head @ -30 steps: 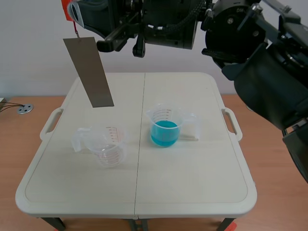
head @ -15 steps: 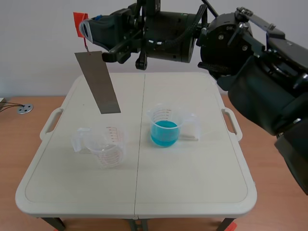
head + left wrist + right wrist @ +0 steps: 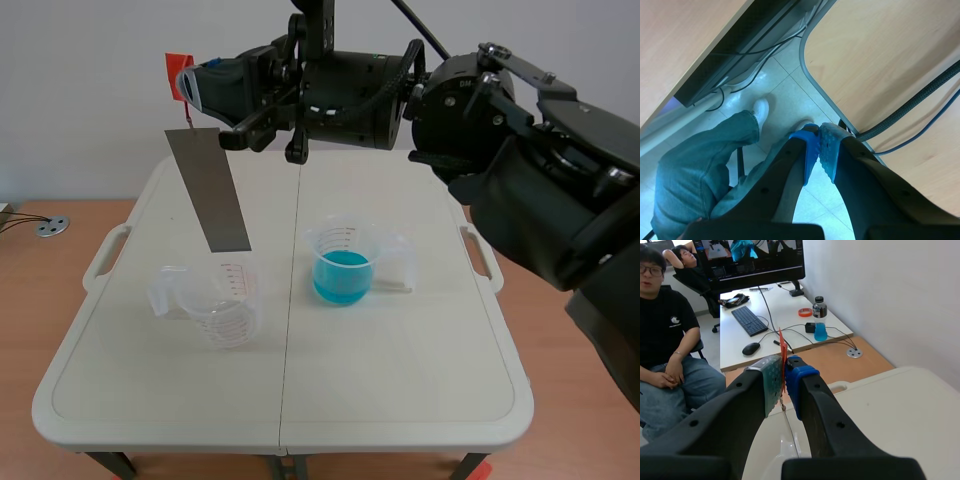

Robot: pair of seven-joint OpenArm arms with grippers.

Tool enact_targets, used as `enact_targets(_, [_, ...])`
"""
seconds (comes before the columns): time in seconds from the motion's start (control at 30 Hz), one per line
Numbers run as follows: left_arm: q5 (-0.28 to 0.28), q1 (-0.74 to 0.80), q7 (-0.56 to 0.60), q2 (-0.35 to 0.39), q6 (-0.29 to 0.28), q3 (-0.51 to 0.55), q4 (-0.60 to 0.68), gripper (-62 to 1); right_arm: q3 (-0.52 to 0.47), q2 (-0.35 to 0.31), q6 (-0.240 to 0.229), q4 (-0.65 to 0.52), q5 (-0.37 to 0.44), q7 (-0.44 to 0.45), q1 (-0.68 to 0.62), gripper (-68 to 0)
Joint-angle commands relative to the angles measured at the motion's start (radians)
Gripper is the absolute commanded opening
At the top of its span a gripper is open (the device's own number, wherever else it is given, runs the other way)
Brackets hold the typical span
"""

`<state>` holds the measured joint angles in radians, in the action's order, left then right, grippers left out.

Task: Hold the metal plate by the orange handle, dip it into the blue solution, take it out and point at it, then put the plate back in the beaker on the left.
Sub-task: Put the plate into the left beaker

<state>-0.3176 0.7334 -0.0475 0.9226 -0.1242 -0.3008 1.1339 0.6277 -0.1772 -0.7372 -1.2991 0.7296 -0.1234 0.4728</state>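
Well, blue solution (image 3: 341, 279) in beaker (image 3: 346, 236)

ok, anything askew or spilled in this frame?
No spill visible. The metal plate hangs slanted rather than plumb from the right claw, which pinches its orange handle. Its lower end seems to be over the empty beaker, not in it. The blue solution beaker stands upright.

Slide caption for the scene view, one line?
Right pincer grips the orange handle; the metal plate hangs tilted above the clear beaker, beside the beaker of blue solution.
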Motion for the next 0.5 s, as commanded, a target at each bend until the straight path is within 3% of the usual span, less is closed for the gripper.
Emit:
enact_targets(0.0, [-0.003, 0.0, 0.006, 0.008, -0.001, 0.002, 0.006, -59.7, 0.016, 0.006, -0.008, -0.002, 0.011, 0.027, 0.026, -66.0])
enact_targets(0.47, [-0.003, 0.0, 0.006, 0.008, -0.001, 0.002, 0.006, -59.7, 0.037, 0.006, -0.008, 0.001, -0.008, 0.04, -0.01, -66.0])
